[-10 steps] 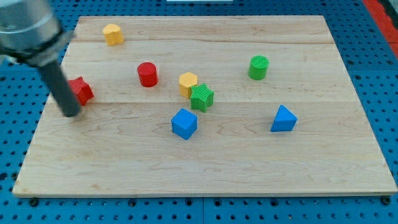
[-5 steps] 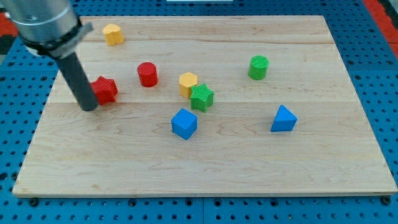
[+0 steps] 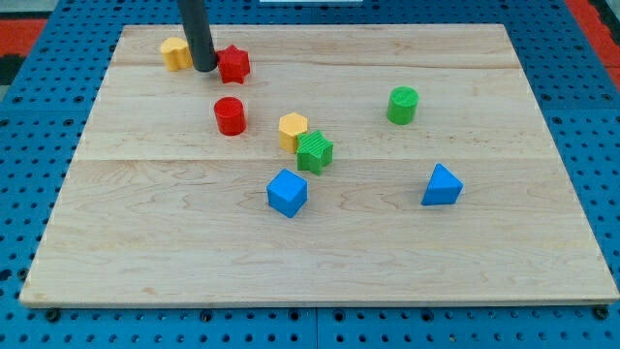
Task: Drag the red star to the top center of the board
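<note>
The red star [image 3: 233, 64] lies near the top of the wooden board [image 3: 320, 242], left of the top centre. My tip [image 3: 204, 69] rests on the board right at the star's left side, touching it. A yellow block [image 3: 174, 52] sits just left of the rod, partly hidden by it. The rod rises out of the view's top.
A red cylinder [image 3: 230, 115] stands below the star. A yellow hexagonal block [image 3: 293, 129] and a green star [image 3: 314, 152] touch near the middle. A blue cube [image 3: 287, 193] lies below them. A green cylinder [image 3: 403, 105] and a blue triangular block [image 3: 442, 185] are on the right.
My tip has swept from the board's left side up and to the right, pushing the red star from beside the red cylinder up to near the yellow block at the top.
</note>
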You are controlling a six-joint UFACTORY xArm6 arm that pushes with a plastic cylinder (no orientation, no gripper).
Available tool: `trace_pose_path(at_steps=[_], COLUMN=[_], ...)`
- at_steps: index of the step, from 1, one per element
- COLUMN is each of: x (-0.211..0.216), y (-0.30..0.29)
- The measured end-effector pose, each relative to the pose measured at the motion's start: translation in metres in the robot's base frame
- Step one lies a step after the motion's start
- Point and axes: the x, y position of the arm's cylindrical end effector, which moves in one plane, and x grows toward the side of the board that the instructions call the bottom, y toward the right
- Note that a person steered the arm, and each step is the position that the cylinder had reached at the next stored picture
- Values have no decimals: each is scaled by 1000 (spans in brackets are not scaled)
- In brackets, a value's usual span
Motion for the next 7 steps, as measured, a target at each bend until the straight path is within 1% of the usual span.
trace_pose_path(at_steps=[1, 2, 3, 4, 5, 6, 7], x=[4, 4, 30, 38, 16, 16, -17], y=[68, 31, 33, 82, 112, 128, 130])
